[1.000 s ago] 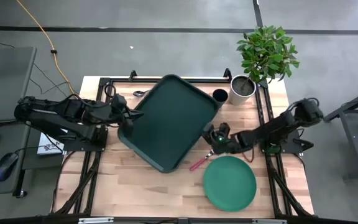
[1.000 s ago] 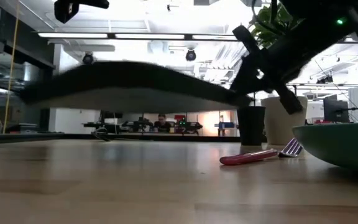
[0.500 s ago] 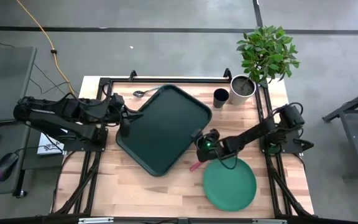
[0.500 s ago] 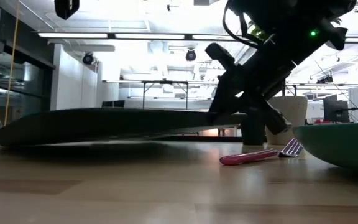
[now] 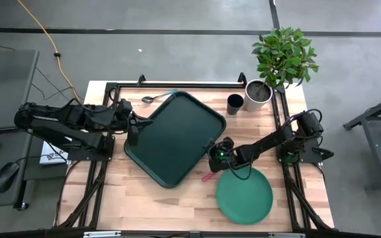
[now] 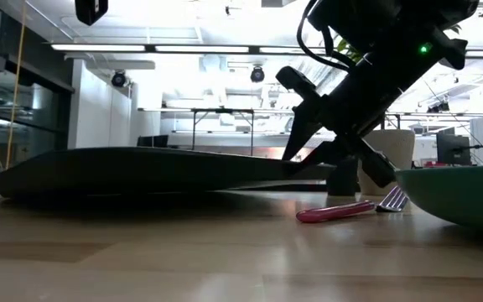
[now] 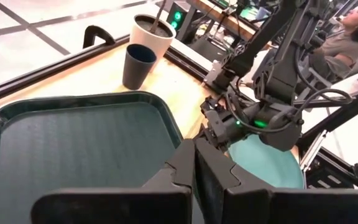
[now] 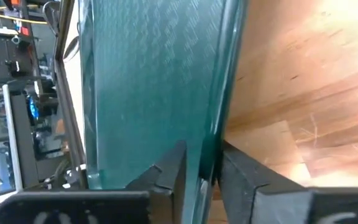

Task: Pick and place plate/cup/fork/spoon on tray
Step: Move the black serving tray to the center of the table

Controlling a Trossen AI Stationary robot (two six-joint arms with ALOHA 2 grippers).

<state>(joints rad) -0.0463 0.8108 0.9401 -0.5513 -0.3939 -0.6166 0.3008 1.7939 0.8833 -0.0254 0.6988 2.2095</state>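
Green tray — lowered since before — clamped by both grippers' jaws.

We find no text, label, brand, number or sign that can be read in any view.
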